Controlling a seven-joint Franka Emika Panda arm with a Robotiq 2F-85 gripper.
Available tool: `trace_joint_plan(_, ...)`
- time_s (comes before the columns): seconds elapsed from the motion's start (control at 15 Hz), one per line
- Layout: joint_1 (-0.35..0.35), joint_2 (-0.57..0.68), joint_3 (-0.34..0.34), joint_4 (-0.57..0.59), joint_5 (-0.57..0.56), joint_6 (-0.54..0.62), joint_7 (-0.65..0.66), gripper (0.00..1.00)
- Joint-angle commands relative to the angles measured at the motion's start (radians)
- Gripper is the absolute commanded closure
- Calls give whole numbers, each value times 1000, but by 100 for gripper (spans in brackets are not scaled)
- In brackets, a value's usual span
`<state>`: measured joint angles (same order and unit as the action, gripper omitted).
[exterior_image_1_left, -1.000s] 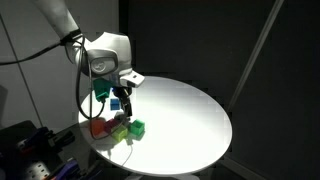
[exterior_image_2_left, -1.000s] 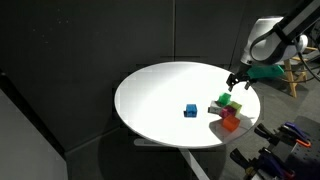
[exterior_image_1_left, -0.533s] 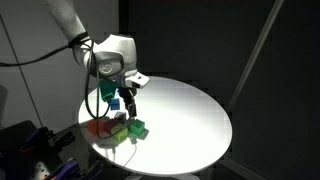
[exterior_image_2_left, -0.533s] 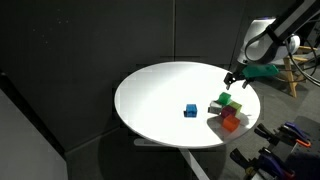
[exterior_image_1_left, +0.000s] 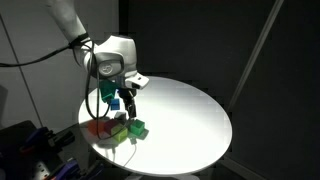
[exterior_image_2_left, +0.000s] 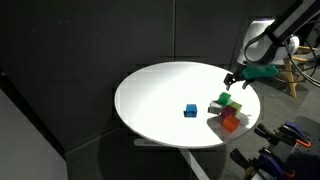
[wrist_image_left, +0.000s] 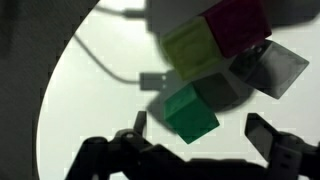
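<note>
My gripper (wrist_image_left: 200, 128) is open and holds nothing; its dark fingers (wrist_image_left: 262, 130) stand on either side of a green cube (wrist_image_left: 190, 112) that lies just below them on the white round table (wrist_image_left: 90, 100). A yellow cube (wrist_image_left: 193, 48) and a red cube (wrist_image_left: 238, 22) sit close beside the green one. In both exterior views the gripper (exterior_image_1_left: 128, 97) (exterior_image_2_left: 234, 82) hovers over this cluster at the table's rim: green cube (exterior_image_1_left: 138, 127) (exterior_image_2_left: 228, 99), red cube (exterior_image_1_left: 100, 127) (exterior_image_2_left: 230, 122). A blue cube (exterior_image_2_left: 190, 110) lies apart, nearer the table's middle.
A grey cube (wrist_image_left: 265, 65) lies beside the red cube. A thin cable's shadow runs across the tabletop (exterior_image_1_left: 190, 120). Dark curtains surround the table. Cluttered equipment (exterior_image_2_left: 285, 140) stands beyond the rim near the cluster.
The gripper shifted slightly over the cluster a second ago and has held still since. Its jaws stayed open. The cubes have not moved.
</note>
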<state>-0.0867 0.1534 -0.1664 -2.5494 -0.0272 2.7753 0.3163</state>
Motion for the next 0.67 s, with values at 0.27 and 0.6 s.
trace_joint_plan(0.27,7,11,-9,9,1,0,19,0)
trace_joint_plan(0.6,9,29,-9,18,5,-5,20,0)
